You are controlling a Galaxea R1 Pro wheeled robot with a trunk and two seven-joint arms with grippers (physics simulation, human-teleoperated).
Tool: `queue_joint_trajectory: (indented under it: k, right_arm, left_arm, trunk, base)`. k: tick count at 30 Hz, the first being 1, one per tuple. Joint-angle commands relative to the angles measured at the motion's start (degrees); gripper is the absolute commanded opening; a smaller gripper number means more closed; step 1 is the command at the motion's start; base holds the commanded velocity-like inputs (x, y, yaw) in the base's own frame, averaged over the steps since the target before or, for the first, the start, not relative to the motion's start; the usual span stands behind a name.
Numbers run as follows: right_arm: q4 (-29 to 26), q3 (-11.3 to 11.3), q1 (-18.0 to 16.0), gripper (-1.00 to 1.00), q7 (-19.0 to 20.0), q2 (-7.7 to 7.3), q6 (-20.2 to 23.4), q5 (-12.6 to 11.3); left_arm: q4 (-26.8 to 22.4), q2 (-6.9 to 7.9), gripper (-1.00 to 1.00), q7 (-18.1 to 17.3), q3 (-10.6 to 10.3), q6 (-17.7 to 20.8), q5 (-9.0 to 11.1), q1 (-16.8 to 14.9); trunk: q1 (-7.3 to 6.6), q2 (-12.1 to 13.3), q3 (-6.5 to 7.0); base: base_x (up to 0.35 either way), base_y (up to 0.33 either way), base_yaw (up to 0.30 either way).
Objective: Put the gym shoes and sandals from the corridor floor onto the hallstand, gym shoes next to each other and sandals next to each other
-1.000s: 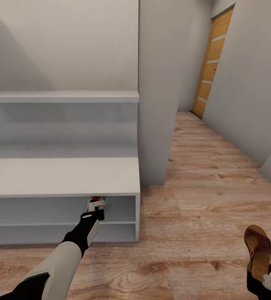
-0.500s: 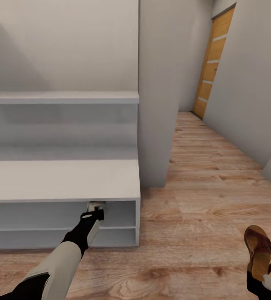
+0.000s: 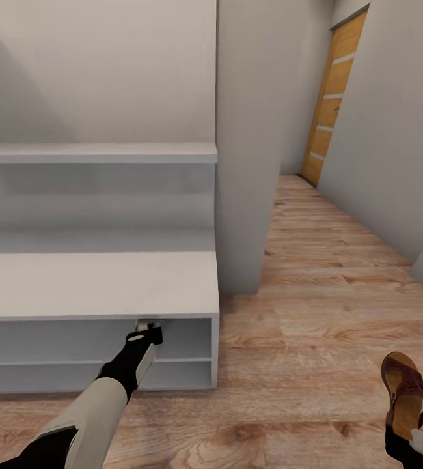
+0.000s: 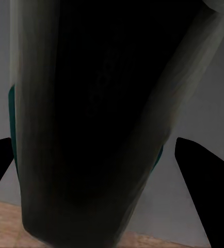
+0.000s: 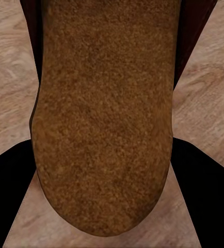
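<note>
- Left gripper (image 3: 148, 324) reaching into the upper open slot of the hallstand (image 3: 94, 284), under its broad low top, close to the unit's right end.
- Jaws clamped on a gym shoe (image 4: 91, 129): in the left wrist view a pale, shadowed sole between the two dark fingers (image 4: 207, 181), a trace of green at its edge, grey shelf wall behind.
- In the head view, just a scrap of pale shoe visible below the top's front lip.
- Right gripper (image 3: 412, 443) low at the right, jaws closed on the heel of a sandal (image 3: 404, 395), held toe-forward above the corridor floor (image 3: 328, 306); right wrist view close on the tan footbed (image 5: 104, 113) between the fingers, with plank flooring beyond.
- Second gym shoe and second sandal: whereabouts impossible to tell from these views.
- Step in hand, by judgement: seating the gym shoe on the slot's shelf. Best done by pushing in until the sole lies fully on the board, lowering flat before opening, then drawing straight back out to avoid dragging the shoe off. Worth leaving room beside it for its mate.
- Against the picture a second earlier: red tongue label and more of the shoe visible then at the slot mouth, now tucked under the lip, so deeper inside. Rack slightly lower in the picture, likely from camera motion. Sandal and right gripper unchanged.
</note>
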Motion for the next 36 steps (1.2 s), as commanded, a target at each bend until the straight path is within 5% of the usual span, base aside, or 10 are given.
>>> queue_joint_trajectory:
  k: [1, 5, 6, 19, 36]
  right_arm:
    - [0.1, 0.3, 0.0, -1.0, -0.1, -0.03, -0.2, -0.6]
    - [0.1, 0.3, 0.0, -1.0, -0.1, -0.03, -0.2, -0.6]
    - [0.1, 0.3, 0.0, -1.0, -0.1, -0.03, -0.2, -0.6]
    - [0.1, 0.3, 0.0, -1.0, -0.1, -0.03, -0.2, -0.6]
    - [0.1, 0.3, 0.0, -1.0, -0.1, -0.03, -0.2, -0.6]
  left_arm:
    - [-0.1, -0.07, -1.0, -0.1, 0.3, 0.4, -0.6, 0.0]
    - [-0.1, -0.07, -1.0, -0.1, 0.3, 0.4, -0.6, 0.0]
    - [-0.2, -0.07, 1.0, -0.1, 0.3, 0.4, -0.6, 0.0]
    - [-0.1, 0.1, 1.0, -0.1, 0.7, 0.4, -0.6, 0.0]
    - [0.3, 0.14, 1.0, -0.3, 0.7, 0.2, -0.5, 0.4]
  trunk:
    - [0.0, 0.0, -0.05]
    - [0.0, 0.0, -0.05]
    - [0.0, 0.0, -0.05]
    - [0.0, 0.0, -0.05]
    - [0.0, 0.0, -0.05]
  base:
    - [0.043, 0.0, 0.0]
    - [0.019, 0.0, 0.0]
    - [0.007, 0.0, 0.0]
    - [-0.025, 0.006, 0.0]
    - [-0.291, 0.102, 0.0]
